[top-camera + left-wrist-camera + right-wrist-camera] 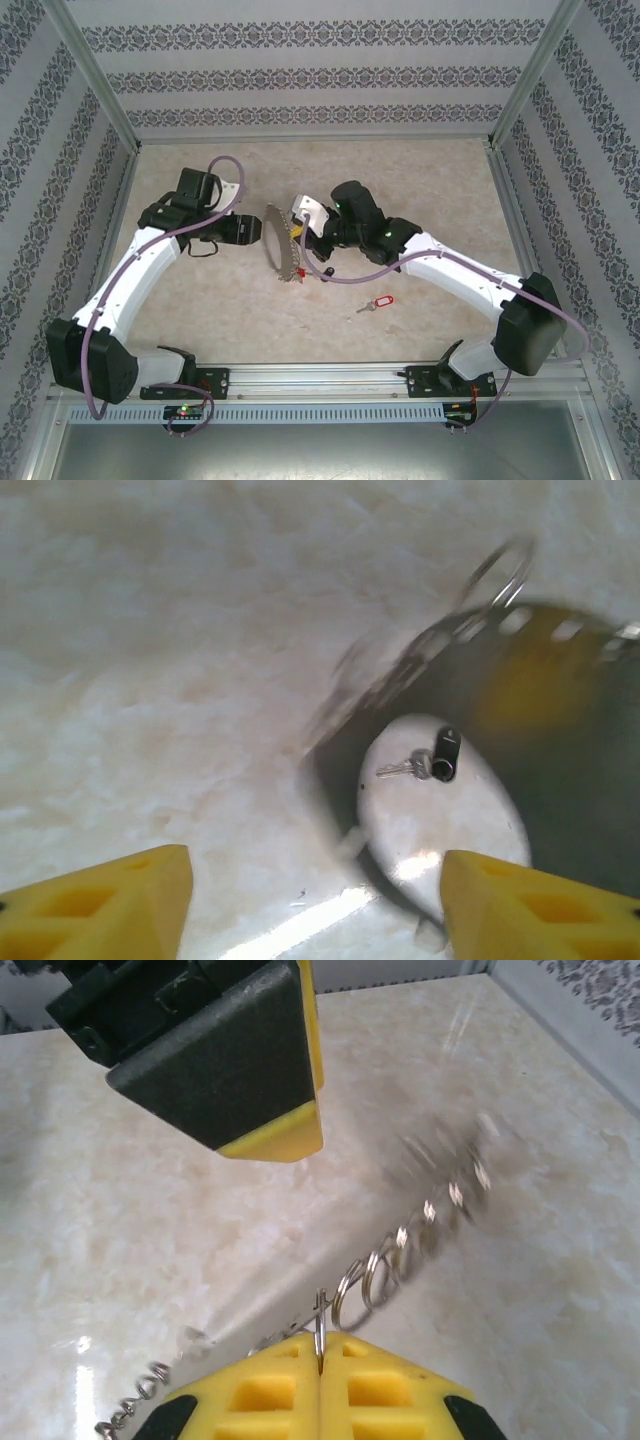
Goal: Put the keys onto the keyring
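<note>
Keyring (283,250) held on edge over the worktop (200,310) centre, pinched by my right end effector (320,1360), seemingly for threading keys (378,303); left end effector (310,885) hangs spread alongside.

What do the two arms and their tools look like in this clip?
Both arms have white links and black joints: left arm, right arm. A mauve cable runs along each. Left tool and right tool carry yellow pocketed fingertips on black bodies.
</note>
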Robot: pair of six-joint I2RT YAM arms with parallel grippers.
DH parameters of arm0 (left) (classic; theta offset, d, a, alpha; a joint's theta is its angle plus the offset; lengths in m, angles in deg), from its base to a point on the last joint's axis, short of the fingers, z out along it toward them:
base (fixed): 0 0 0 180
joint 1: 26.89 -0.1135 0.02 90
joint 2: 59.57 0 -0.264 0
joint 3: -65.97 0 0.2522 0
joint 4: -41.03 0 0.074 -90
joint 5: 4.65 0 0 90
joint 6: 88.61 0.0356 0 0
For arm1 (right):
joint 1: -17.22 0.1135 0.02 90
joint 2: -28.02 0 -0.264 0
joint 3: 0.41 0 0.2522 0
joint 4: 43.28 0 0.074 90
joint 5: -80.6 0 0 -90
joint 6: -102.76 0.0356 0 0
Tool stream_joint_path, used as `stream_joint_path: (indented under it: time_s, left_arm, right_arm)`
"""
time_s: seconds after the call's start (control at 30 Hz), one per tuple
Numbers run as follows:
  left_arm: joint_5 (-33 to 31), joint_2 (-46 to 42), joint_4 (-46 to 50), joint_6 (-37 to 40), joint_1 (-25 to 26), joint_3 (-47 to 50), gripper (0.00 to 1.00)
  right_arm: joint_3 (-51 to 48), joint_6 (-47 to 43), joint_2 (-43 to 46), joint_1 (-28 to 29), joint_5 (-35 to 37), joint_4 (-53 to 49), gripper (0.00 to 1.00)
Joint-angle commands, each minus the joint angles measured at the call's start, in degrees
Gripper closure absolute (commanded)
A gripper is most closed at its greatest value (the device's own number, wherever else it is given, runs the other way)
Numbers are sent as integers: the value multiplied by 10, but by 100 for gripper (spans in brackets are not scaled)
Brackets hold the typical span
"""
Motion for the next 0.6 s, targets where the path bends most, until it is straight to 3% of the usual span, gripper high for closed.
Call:
stream_joint_path:
  time_s: [0.0, 0.1, 0.27, 0.4, 0.5, 0.57]
  left_arm:
    - [-37, -46, -42, -22, -29, 22, 26]
    - [-24, -82, -62, -11, -37, 43, 26]
    - [59, -162, -156, 29, -37, 108, 31]
    - [127, -194, -197, 63, -37, 137, 40]
    - [155, -195, -188, 80, -37, 136, 45]
    - [150, -194, -181, 79, -36, 132, 49]
  right_arm:
    - [46, -18, -19, -5, -47, -83, 100]
    - [66, -20, -32, -10, -74, -96, 100]
    - [118, -66, -59, -21, -101, -170, 100]
    - [177, -63, -97, -23, -40, -242, 100]
    - [240, -10, -149, -55, -192, -319, 100]
    - [308, 37, -200, -57, -228, -374, 100]
